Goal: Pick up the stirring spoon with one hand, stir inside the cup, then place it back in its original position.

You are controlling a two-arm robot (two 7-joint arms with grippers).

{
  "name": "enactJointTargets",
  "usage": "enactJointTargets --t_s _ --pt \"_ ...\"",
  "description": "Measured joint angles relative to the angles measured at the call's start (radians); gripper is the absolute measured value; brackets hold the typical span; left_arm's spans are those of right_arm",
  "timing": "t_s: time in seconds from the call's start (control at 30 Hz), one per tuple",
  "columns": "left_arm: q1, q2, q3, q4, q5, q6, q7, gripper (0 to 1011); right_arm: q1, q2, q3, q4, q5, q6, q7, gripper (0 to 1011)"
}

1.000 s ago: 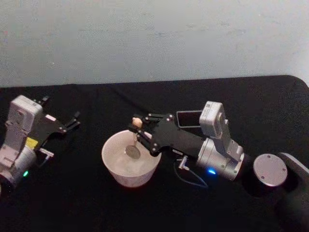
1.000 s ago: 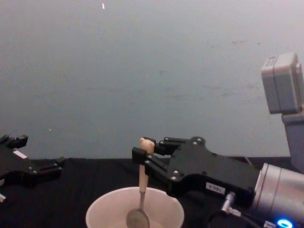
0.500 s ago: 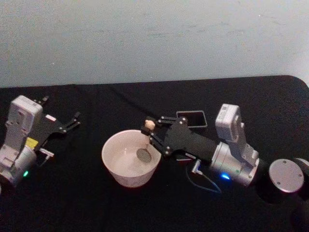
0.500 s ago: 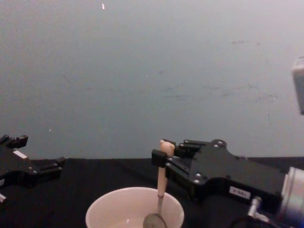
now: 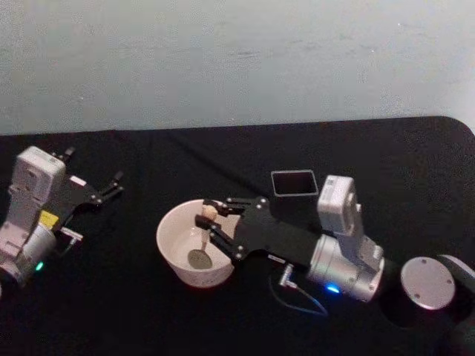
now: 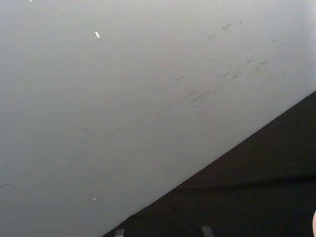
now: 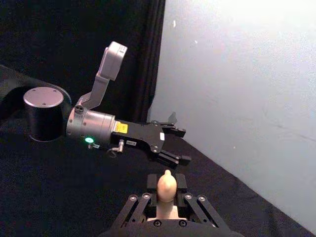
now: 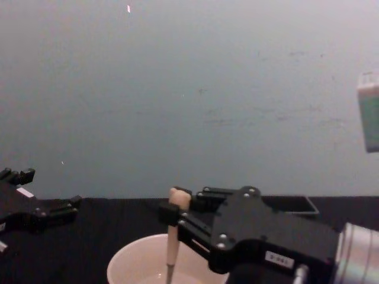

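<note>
The stirring spoon [image 5: 202, 231] stands nearly upright inside the cream-white cup [image 5: 172, 248], its grey bowl low in the cup and its beige bear-head top [image 8: 177, 199] above the rim. My right gripper [image 5: 208, 222] is shut on the spoon's handle just below the top, reaching over the cup from the right. In the right wrist view the spoon's top [image 7: 166, 187] shows between the fingers. The dark grey square holder [image 5: 294, 185] stands behind the right arm. My left gripper [image 5: 111, 184] is parked open at the table's left.
A black cloth [image 5: 148, 311] covers the table up to a pale wall behind. The right arm's silver wrist and blue cable [image 5: 297, 300] lie low over the table to the right of the cup.
My right gripper has carried the spoon from the cup's right side toward its near-left part. The arm pulled back toward me, uncovering the holder. The left arm stayed still.
</note>
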Motion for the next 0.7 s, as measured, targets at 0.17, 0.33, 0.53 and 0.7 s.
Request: enactJointTargets --t_s 0.17,0.33,0.53,0.7 --pt "0.0 0.0 0.0 0.0 0.0 0.0 0.0 1001 0.02 -0.031 -0.007 0.029 -0.014 0.002 -0.027 214" --pt "0.0 0.0 0.0 0.0 0.0 0.0 0.0 1001 0.042 -0.057 -0.001 0.065 -0.031 0.004 -0.061 214" --pt "0.0 0.0 0.0 0.0 0.0 0.0 0.0 1001 0.058 -0.072 0.015 0.098 -0.045 0.006 -0.087 214" --pt "0.0 0.0 0.0 0.0 0.0 0.0 0.0 1001 0.059 -0.073 0.025 0.102 -0.049 0.008 -0.093 214"
